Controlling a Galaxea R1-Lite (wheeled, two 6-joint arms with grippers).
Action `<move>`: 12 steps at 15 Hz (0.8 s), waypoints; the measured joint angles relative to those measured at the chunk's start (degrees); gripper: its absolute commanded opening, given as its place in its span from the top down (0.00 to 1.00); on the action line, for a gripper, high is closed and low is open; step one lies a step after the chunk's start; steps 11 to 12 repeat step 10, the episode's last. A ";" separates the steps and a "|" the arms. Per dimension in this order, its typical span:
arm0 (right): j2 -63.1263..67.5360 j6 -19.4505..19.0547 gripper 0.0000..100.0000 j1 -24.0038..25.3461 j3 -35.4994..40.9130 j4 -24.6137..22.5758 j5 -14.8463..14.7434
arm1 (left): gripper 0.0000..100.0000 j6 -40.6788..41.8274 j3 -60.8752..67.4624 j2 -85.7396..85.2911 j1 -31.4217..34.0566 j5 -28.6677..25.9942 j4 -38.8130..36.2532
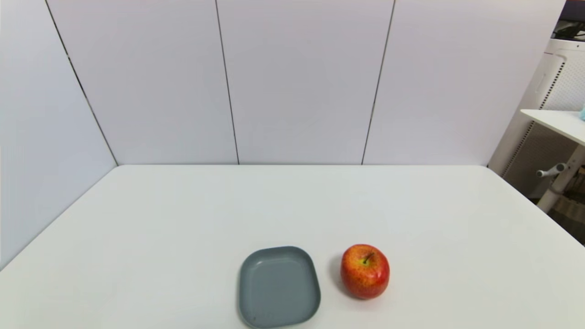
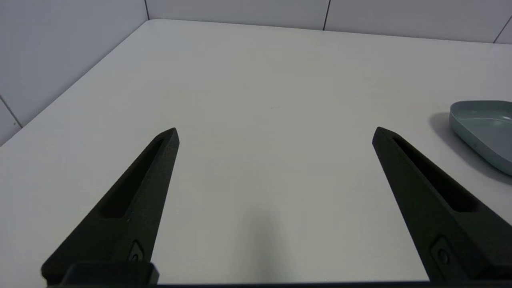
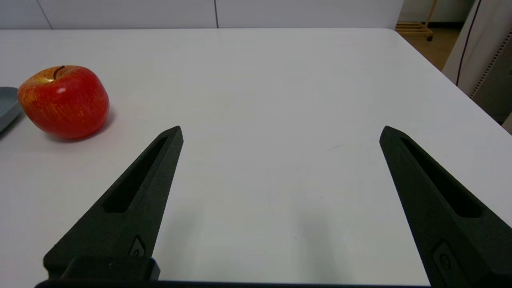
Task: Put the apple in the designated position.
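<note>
Resting upright on the white surface (image 1: 183, 219), the apple (image 1: 364, 271) is seen near the front edge, stem up, just to the right of a grey plate (image 1: 278, 287). A narrow strip of bare surface separates the two, so they are apart, not touching. The plate is a rounded square and nothing lies in it. The apple's red skin shows yellow-orange speckling around the stem.

Neither arm is visible from the head camera. The right pincer (image 3: 281, 132) is held low over bare surface to the right of the apple, its two black fingers spread wide with nothing between them; the apple (image 3: 64, 102) is seen off to one side of the nearer finger, well clear of it, with a sliver of the plate (image 3: 7, 107) beyond. The left pincer (image 2: 276, 132) is likewise spread wide and empty, held over bare surface to the left of the plate (image 2: 484, 128), whose edge alone is caught in that view. How high either pincer sits above the surface cannot be judged well, though faint shadows fall beneath both.

No mark or outline is seen anywhere on the surface.
</note>
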 measured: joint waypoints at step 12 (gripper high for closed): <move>-0.15 -0.02 0.00 0.07 -0.05 0.02 -0.02 | 0.00 0.02 0.00 0.00 0.00 0.02 0.00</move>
